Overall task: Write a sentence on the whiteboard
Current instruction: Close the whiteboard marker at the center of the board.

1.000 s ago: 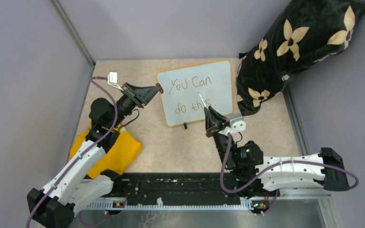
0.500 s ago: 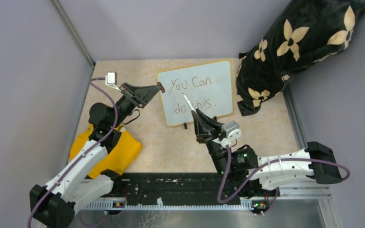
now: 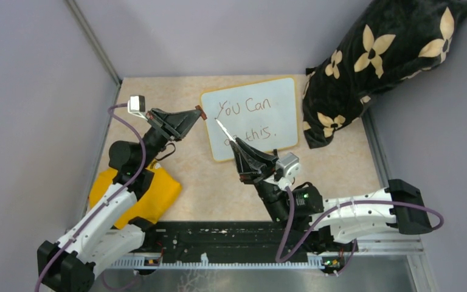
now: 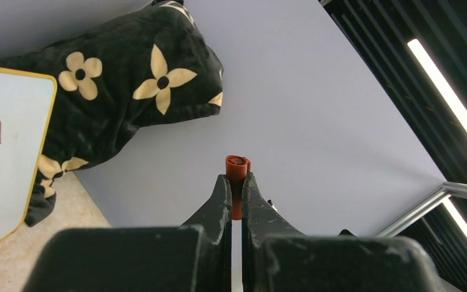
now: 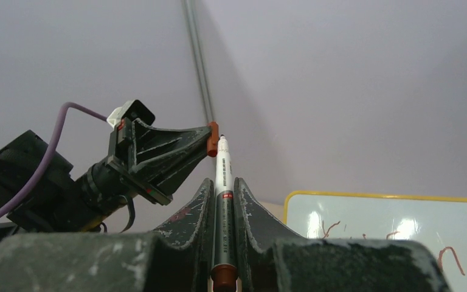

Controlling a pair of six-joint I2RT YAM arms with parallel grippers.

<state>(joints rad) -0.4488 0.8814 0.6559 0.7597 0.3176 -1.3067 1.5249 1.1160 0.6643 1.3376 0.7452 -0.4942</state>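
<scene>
Left arm, right arm: white link shells, black joints, purple cable looped along each. Left gripper, right gripper black, wedge-shaped, paint scuffed

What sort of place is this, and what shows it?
Probably a robot lab test cell: a left arm and right arm at a small table, plain grey walls around it, a whiteboard as task prop.
</scene>
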